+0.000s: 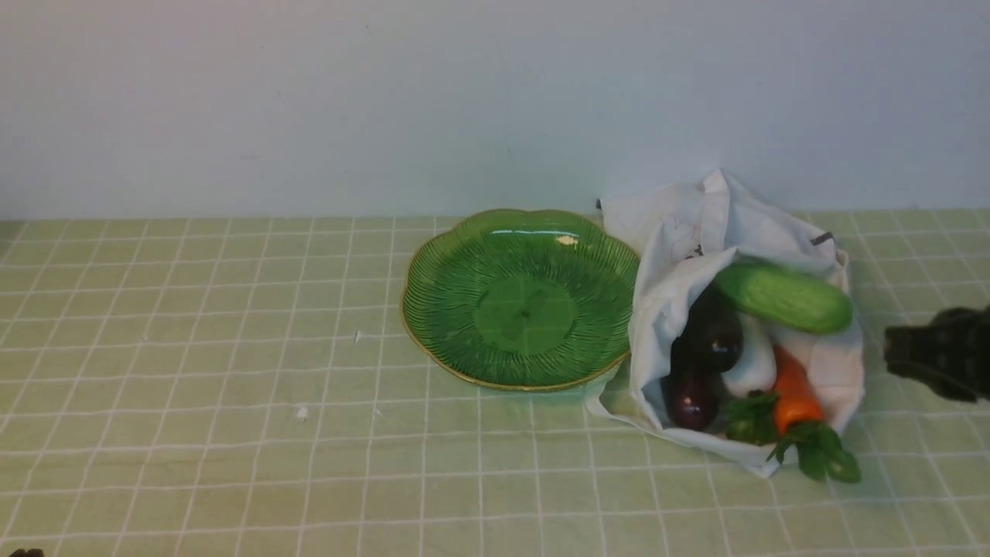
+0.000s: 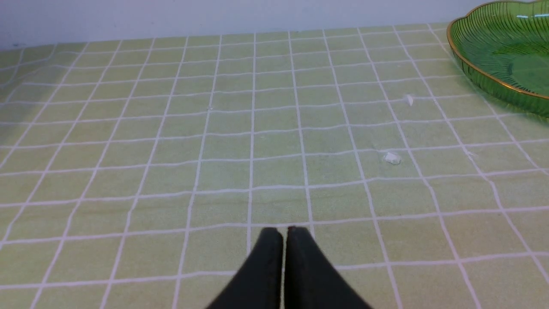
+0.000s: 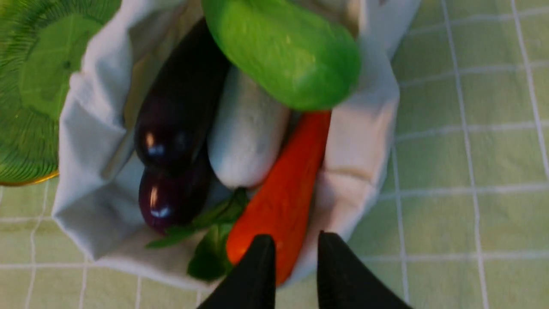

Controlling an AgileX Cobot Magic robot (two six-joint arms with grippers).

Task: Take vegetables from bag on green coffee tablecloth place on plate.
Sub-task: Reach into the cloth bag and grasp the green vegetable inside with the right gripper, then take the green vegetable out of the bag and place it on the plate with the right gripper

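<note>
- The right gripper (image 3: pixel 295 242) is clear only in its own wrist view. In the front view it is a dark, blurred shape cut off by the right edge, near the bag (image 1: pixel 673 271) and not touching it.
- Its two black fingers stand a little apart with nothing between them. In the wrist view they appear in front of the thick end of the carrot (image 3: pixel 283 189).
- The left gripper (image 2: pixel 284 234) has its fingers pressed together and holds nothing. It is over bare green coffee tablecloth (image 2: pixel 171 128), well apart from the plate (image 2: pixel 480 73), which is cut off there.
- The lower eggplant (image 1: pixel 692 398) is partly hidden under the upper eggplant (image 1: pixel 711 333). The cucumber (image 1: pixel 781 298) lies across the top and covers part of the white piece (image 1: pixel 752 363).
- The bag has faint dark print (image 1: pixel 692 251) and a small dark tab (image 1: pixel 822 238), but no letters can be read.
- The bag is soft, white and crumpled, with its mouth open toward the camera. It lies on the tablecloth and touches the plate's right side.
- All the vegetables lie inside the bag, and the carrot's green leaves hang out over its front edge.
- The plate is translucent green glass with radial ribs, a scalloped edge and a thin gold rim.
- Small white crumbs (image 1: pixel 302 414) lie on the cloth.
</note>
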